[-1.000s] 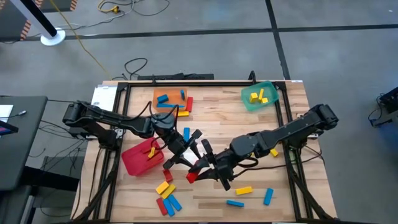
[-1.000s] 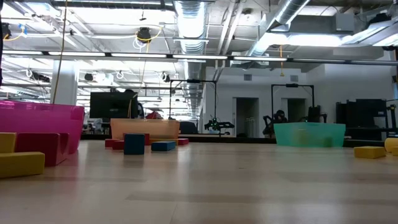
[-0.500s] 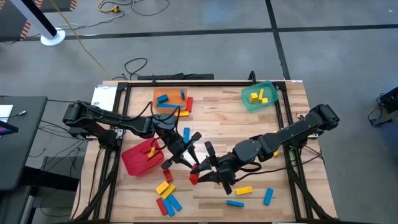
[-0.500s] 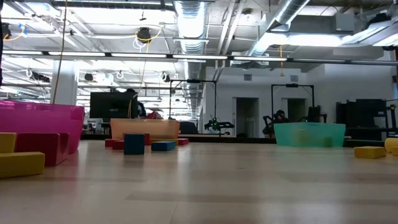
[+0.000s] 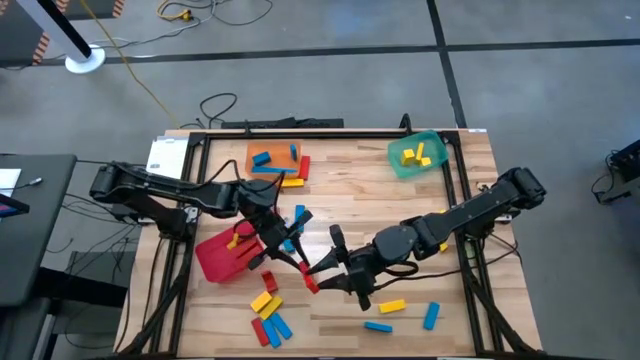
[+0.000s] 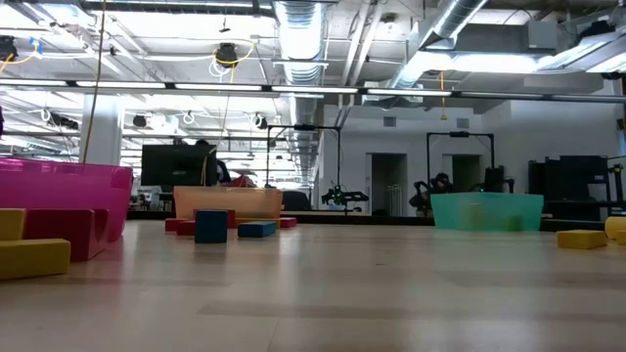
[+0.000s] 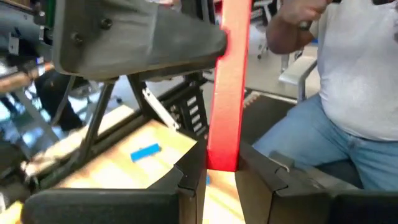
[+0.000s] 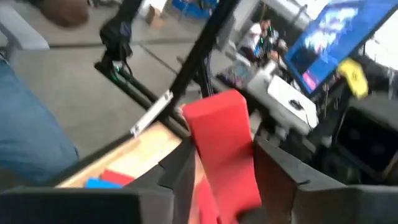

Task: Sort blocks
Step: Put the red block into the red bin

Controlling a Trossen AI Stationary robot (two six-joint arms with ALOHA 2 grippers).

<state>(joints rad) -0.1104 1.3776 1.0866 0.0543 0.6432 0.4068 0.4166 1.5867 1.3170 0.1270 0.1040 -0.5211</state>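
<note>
L gripper [image 5: 303, 266] clamped on red block [image 5: 309, 279] mid-table, R gripper [image 5: 322, 271] at same block, fingers round it, grip unclear, red bin [image 5: 212, 258] beside L arm

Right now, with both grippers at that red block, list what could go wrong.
1. The left gripper is shut on the red block by one end only, so the block may pivot or slip.
2. The right gripper is at the same block; pulling apart too early could twist it loose and drop it on the table.
</note>
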